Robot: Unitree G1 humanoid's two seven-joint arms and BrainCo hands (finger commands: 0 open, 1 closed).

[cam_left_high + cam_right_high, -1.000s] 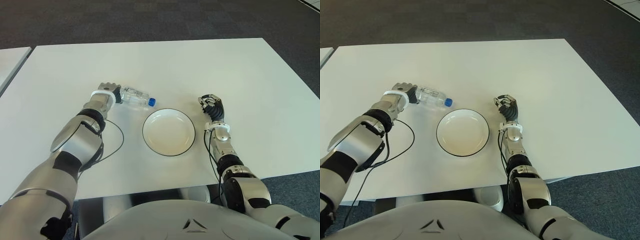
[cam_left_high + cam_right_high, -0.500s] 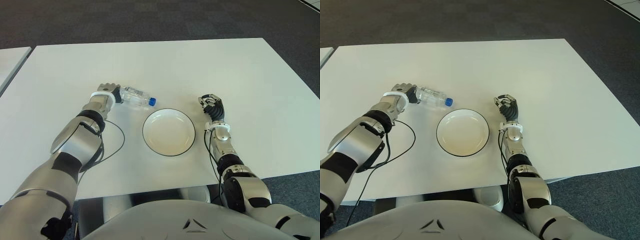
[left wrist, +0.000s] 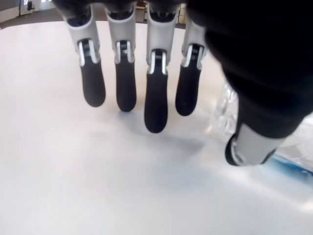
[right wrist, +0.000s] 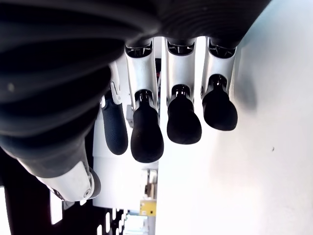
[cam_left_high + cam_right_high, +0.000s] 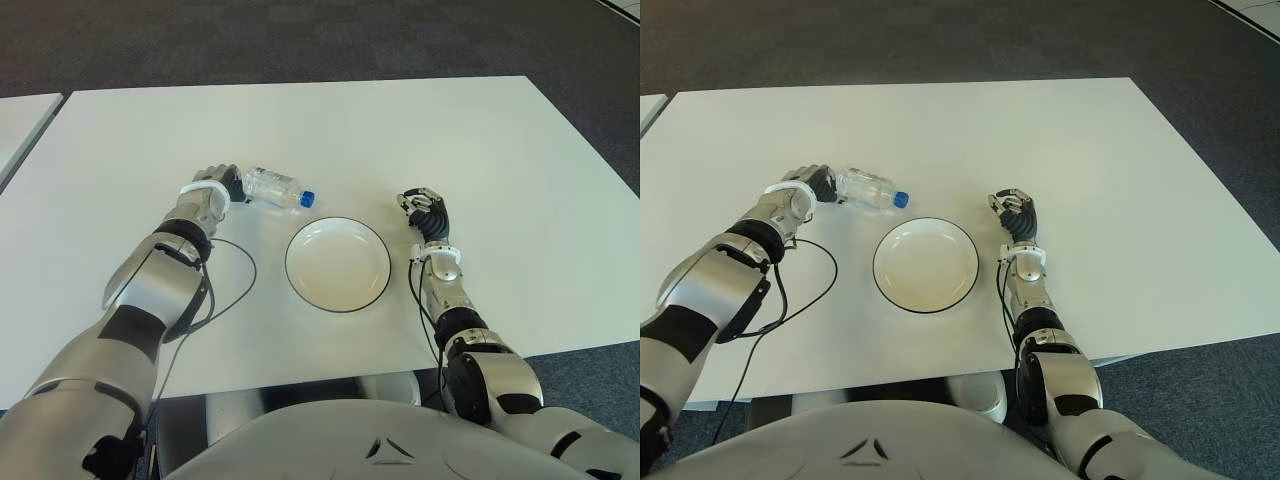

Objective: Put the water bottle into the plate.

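The clear water bottle with a blue cap lies on its side on the white table, cap pointing toward the plate. My left hand is at the bottle's base end, its fingers stretched out over the table and holding nothing. In the left wrist view the bottle shows just beside the thumb. The white plate with a dark rim sits right of the bottle, nearer the front edge, and holds nothing. My right hand shows right of the plate, fingers relaxed.
A thin black cable loops on the table by my left forearm. A second white table stands off to the left across a narrow gap. Dark carpet lies beyond the table's far edge.
The bottle has turned and shifted slightly away from my left hand, toward the far right. The cable loop by the left arm has widened. The right hand has not moved.
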